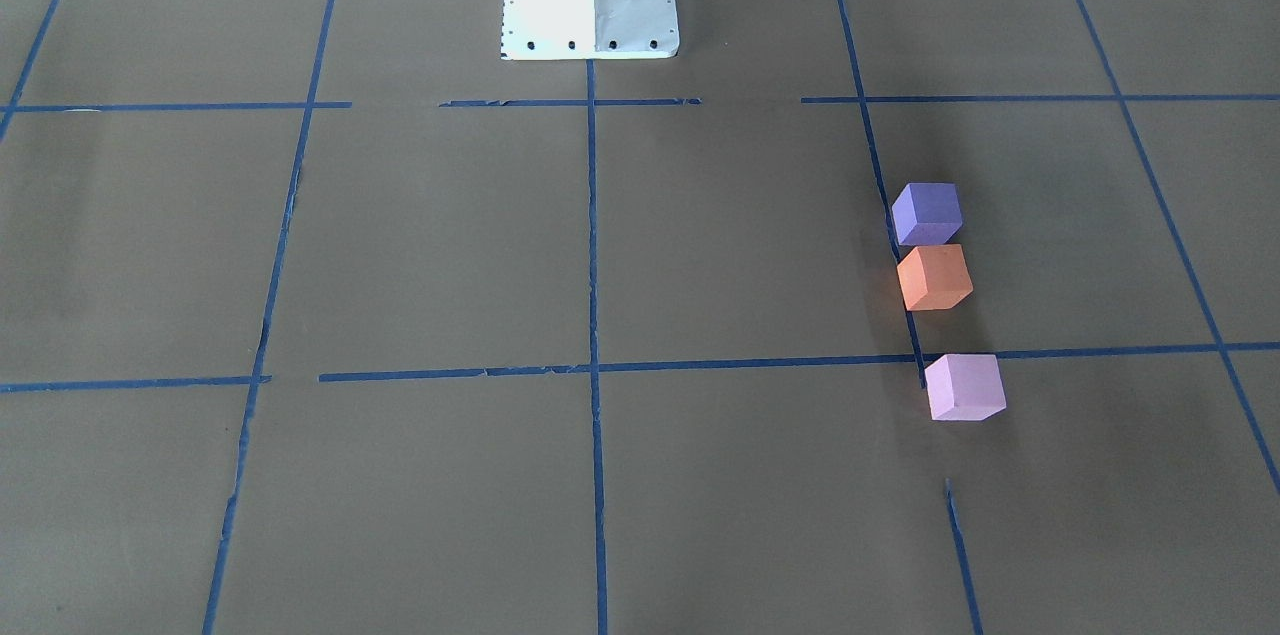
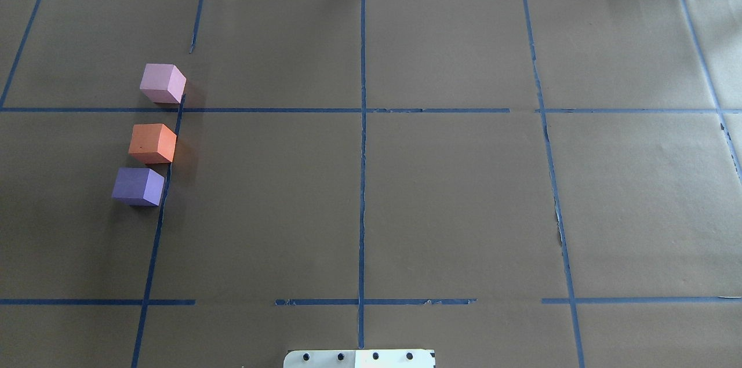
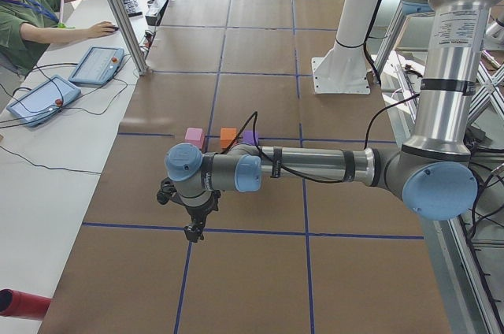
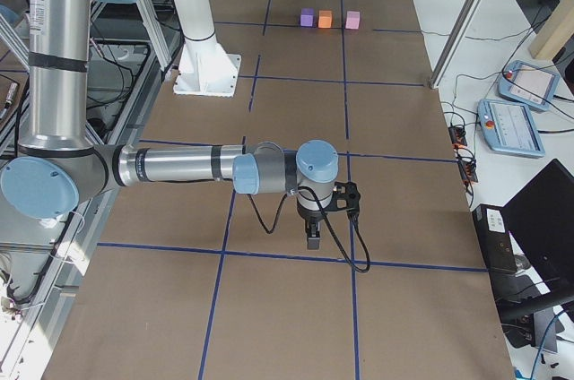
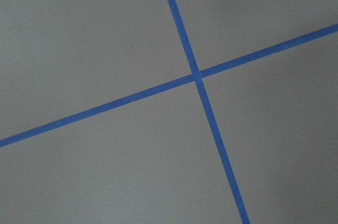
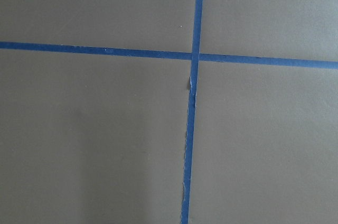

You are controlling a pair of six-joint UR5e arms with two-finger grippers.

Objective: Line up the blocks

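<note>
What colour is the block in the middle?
The middle block is orange; the overhead view shows it best.

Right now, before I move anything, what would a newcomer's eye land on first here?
Three small matte foam cubes pop against the brown paper: the dark violet cube, the orange cube and the pale pink cube line up beside a blue tape line on the robot's left side, the pink one set slightly apart. Both arms reach out low, the left gripper and right gripper each hanging over bare paper away from the cubes.
</note>
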